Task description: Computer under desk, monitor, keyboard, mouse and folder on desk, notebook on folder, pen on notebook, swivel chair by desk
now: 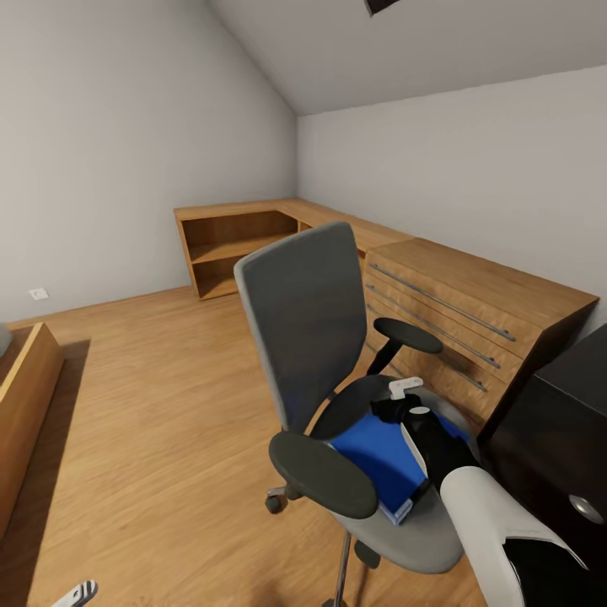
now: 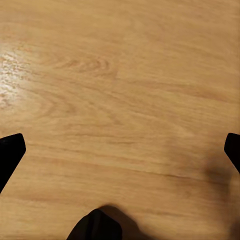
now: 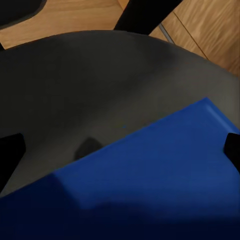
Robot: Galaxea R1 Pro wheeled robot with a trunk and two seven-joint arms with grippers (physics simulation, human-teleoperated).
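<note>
Swivel chair (image 1: 337,354) in centre of head view, on the wood floor (image 1: 152,396), backrest upright, two black armrests out to the sides. Folder (image 1: 379,459) lying flat on the grey seat, blue cover up, white page edges at its near corner. Right gripper (image 1: 405,396) hovering over the folder's far end, right arm reaching in from the lower right corner. Right wrist view: fingertips (image 3: 10,155) spread wide at both edges, nothing between them, folder (image 3: 150,180) and seat (image 3: 100,80) below. Contact with folder: cannot tell. Left wrist view: left gripper (image 2: 120,150) fingers spread, bare floor (image 2: 120,75) underneath. Desk (image 1: 561,421) black corner at right edge, one silver knob visible. Light-wood cabinet (image 1: 472,320) with long drawer bars just behind the chair, open shelving further back along the wall.
</note>
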